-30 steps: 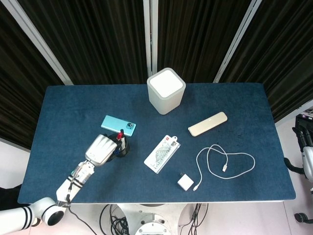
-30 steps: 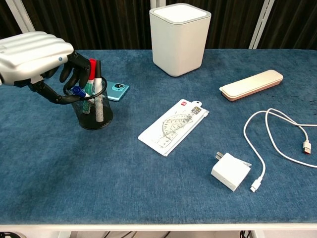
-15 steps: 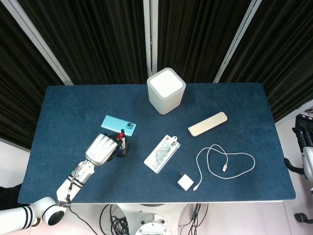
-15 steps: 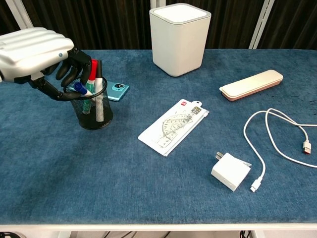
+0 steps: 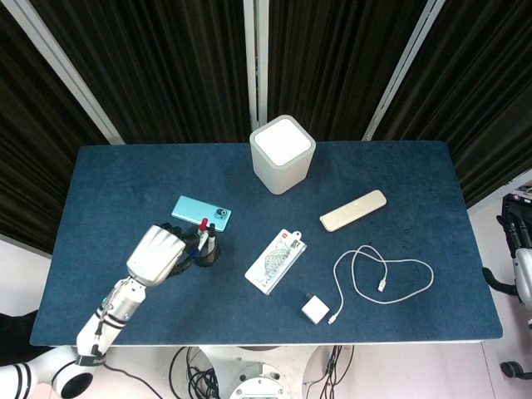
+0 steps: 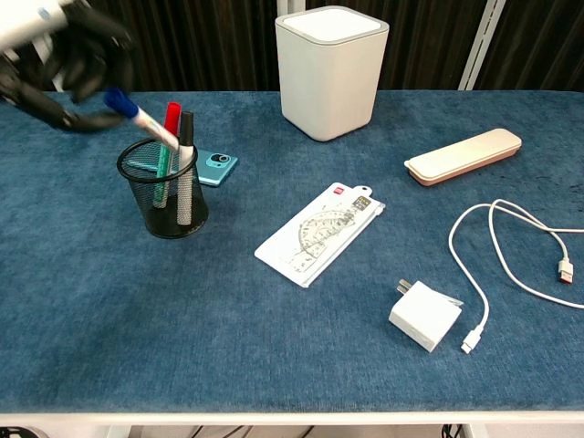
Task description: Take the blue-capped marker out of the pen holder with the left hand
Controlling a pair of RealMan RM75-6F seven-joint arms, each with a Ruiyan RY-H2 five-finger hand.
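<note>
Blue-capped marker (image 6: 137,117) pinched in left hand (image 6: 64,55), tip inside pen holder (image 6: 169,203)

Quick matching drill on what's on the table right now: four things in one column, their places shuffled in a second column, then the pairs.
Things
1. blue-capped marker
2. phone
3. pencil case
4. charger plug

Places
A. lying flat just behind the pen holder
B. near the front edge, at one end of the white cable
C. gripped at its cap end by the left hand, half lifted out of the pen holder
D. right of the white bin

Pairs: 1-C, 2-A, 3-D, 4-B
</note>
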